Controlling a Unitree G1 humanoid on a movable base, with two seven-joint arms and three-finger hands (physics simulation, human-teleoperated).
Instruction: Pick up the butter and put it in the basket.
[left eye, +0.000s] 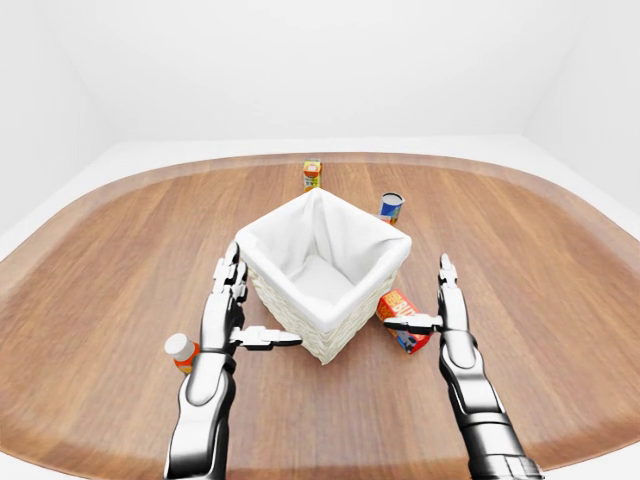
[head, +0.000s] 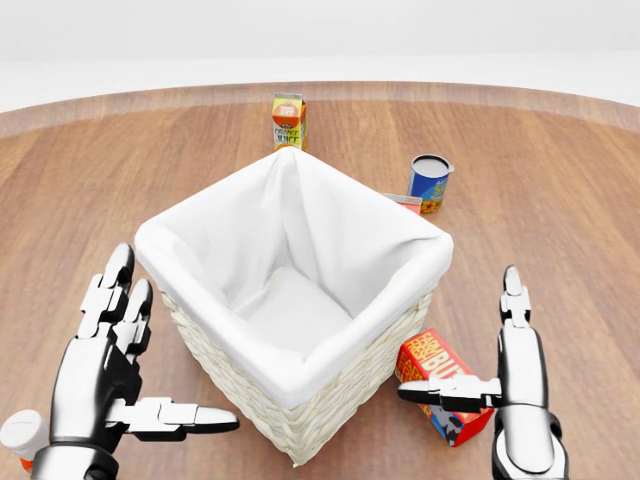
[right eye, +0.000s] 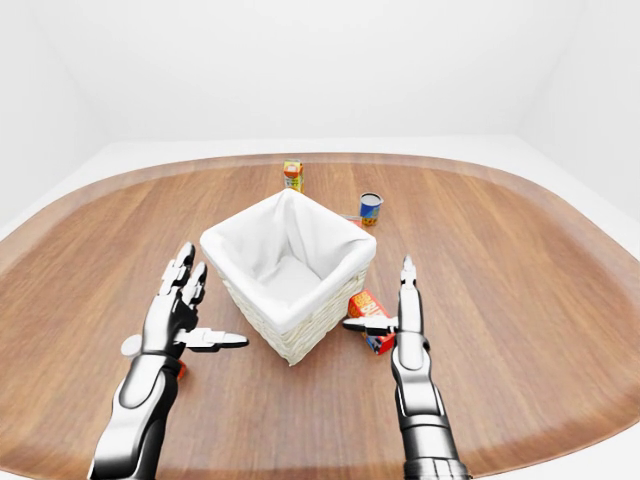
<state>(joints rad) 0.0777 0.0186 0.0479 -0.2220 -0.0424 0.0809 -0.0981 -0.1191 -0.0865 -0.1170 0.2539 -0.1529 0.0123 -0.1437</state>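
Observation:
The butter (head: 436, 372) is a red and orange box lying on the wooden table against the lower right side of the basket. The basket (head: 214, 345) is white wicker with a white cloth lining; it stands in the middle of the head view and looks empty. My right hand (head: 460, 335) is open just right of the butter, with its thumb stretched over the box and not closed on it. My left hand (head: 175, 345) is open and empty beside the basket's left wall, thumb pointing at the wicker.
An orange juice carton (head: 289, 120) stands above the basket and a blue can (head: 430, 182) to its upper right. A small red box (head: 405, 203) peeks out behind the basket rim. An orange bottle with a white cap (head: 22, 438) stands by my left wrist.

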